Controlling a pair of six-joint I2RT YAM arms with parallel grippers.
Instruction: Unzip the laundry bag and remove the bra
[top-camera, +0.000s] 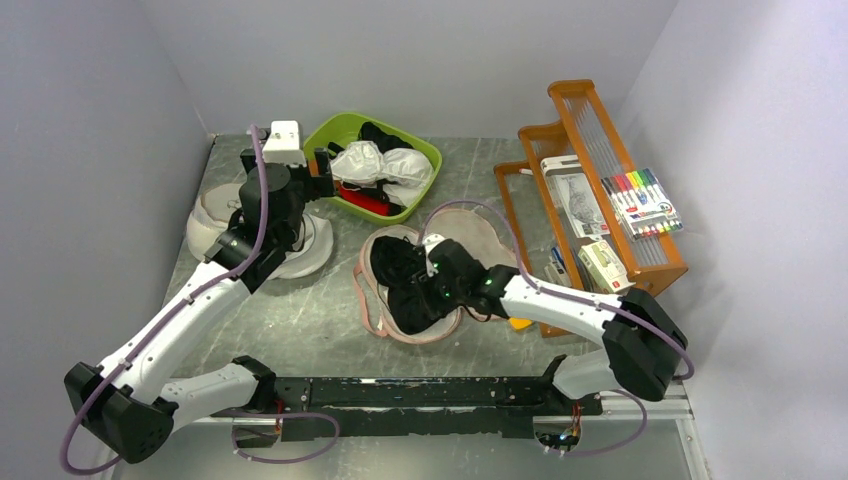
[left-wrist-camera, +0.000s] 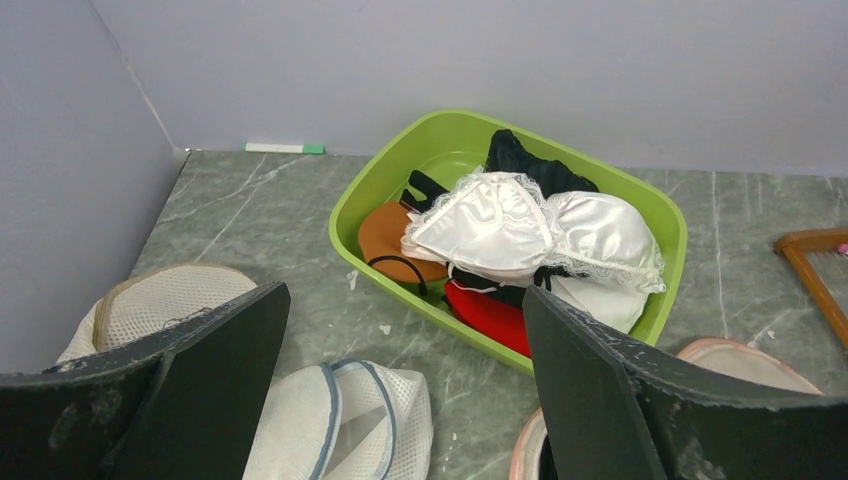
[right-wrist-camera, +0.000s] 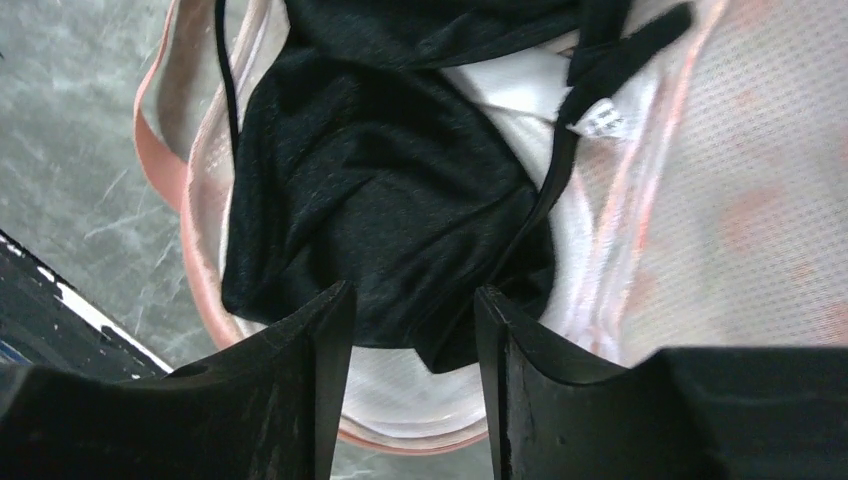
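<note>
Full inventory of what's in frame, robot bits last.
laundry bag: 1, pale pink, table centre, lying open
bra: 1, black, on the open laundry bag
green tub: 1, lime, back centre-left
white bra: 1, white with lace, in the green tub, over red, orange and black items
mesh bags: 2, white, left side
wooden rack: 1, orange-brown, right side, holding booklets and boxes
marker set: 1, multicolour, on the wooden rack
pen: 1, white with green cap, at the back wall
left gripper: open, facing the green tub
right gripper: half-closed, over the bra
</note>
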